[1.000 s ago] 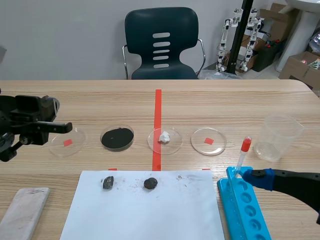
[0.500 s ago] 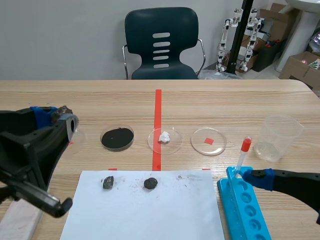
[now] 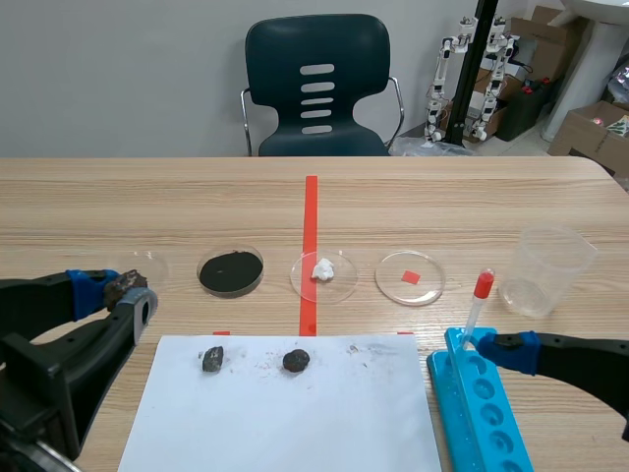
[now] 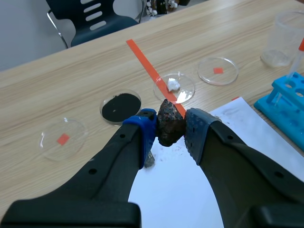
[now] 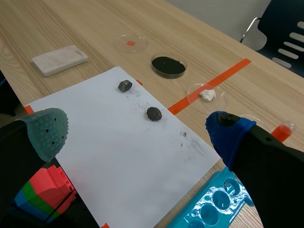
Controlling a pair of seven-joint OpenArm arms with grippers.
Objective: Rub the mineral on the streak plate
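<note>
My left gripper (image 4: 170, 129) is shut on a dark brown, rough mineral (image 4: 168, 122), pinched between its blue pads. In the scene view that gripper (image 3: 116, 291) hangs with the mineral (image 3: 126, 284) just beyond the white paper's (image 3: 285, 408) far left corner. The streak plate (image 5: 59, 59), a pale slab, lies on the table beside the paper; in the scene view the left arm hides it. My right gripper (image 5: 140, 128) stands open with nothing between its fingers, low at the right by the blue rack (image 3: 477, 408).
Two small dark rocks (image 3: 212, 359) (image 3: 296, 361) lie on the paper. Behind it is a row of petri dishes: an empty one (image 3: 147, 264), black powder (image 3: 231, 270), a white lump (image 3: 323, 271), a red mark (image 3: 410, 277). A plastic cup (image 3: 550, 267) and a red-capped dropper (image 3: 479, 297) stand right.
The left arm has swung from over the leftmost dish toward the table's near side, carrying the mineral, and now covers the streak plate. The right arm has not moved.
</note>
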